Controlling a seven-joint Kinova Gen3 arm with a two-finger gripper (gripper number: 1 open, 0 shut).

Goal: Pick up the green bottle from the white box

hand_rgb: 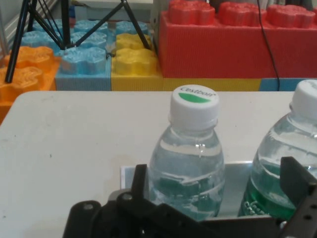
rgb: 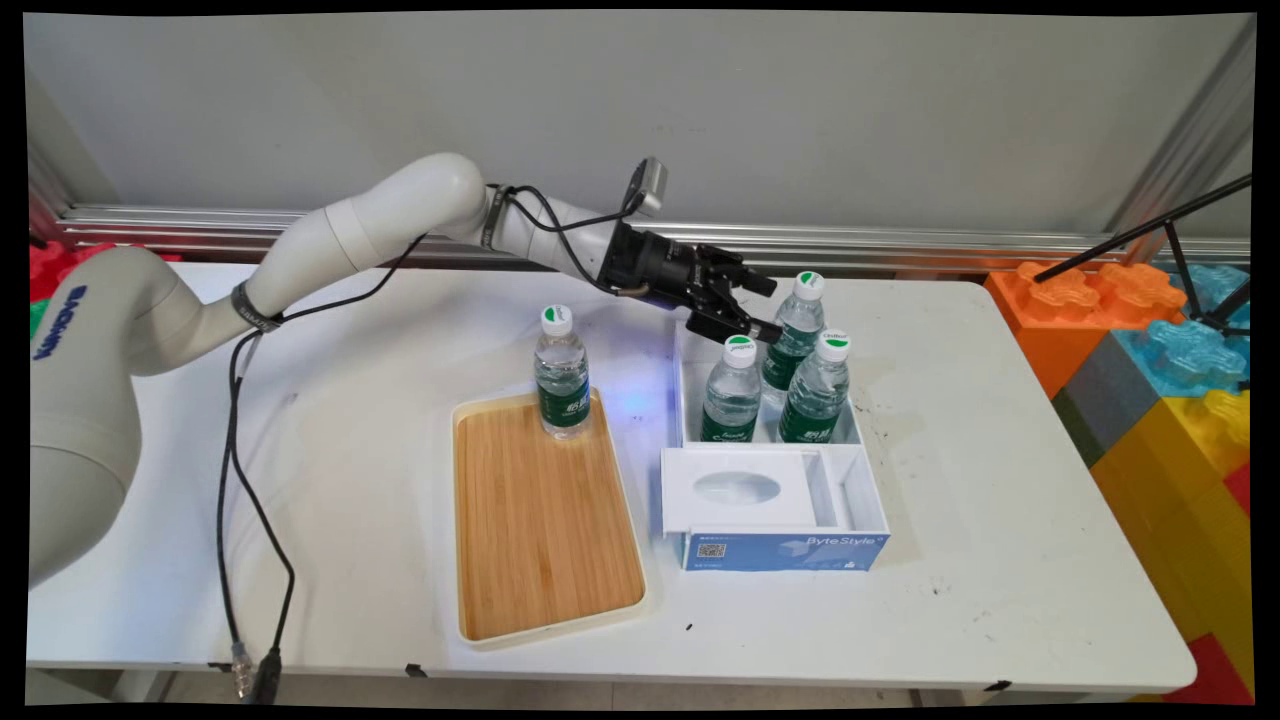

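Note:
My black gripper [rgb: 768,308] hangs open just above the far left corner of a white box [rgb: 770,500]. Three clear water bottles with white-and-green caps stand in the box's far compartment. The far bottle [rgb: 797,325] is closest, right in front of the fingertips without touching them. In the hand view this bottle [hand_rgb: 190,158] stands straight ahead, framed by the left finger [hand_rgb: 138,182] and right finger [hand_rgb: 297,179], with a second bottle [hand_rgb: 290,158] at the right edge. The gripper [hand_rgb: 218,183] holds nothing. A fourth bottle [rgb: 561,372] stands on the far end of a bamboo tray [rgb: 545,520].
The box's near compartment holds a white insert with an oval window [rgb: 737,488]. Large coloured foam blocks [rgb: 1150,340] are stacked off the table's right end, with a black tripod [rgb: 1190,270] over them. Black cables [rgb: 235,480] hang from the arm at the left.

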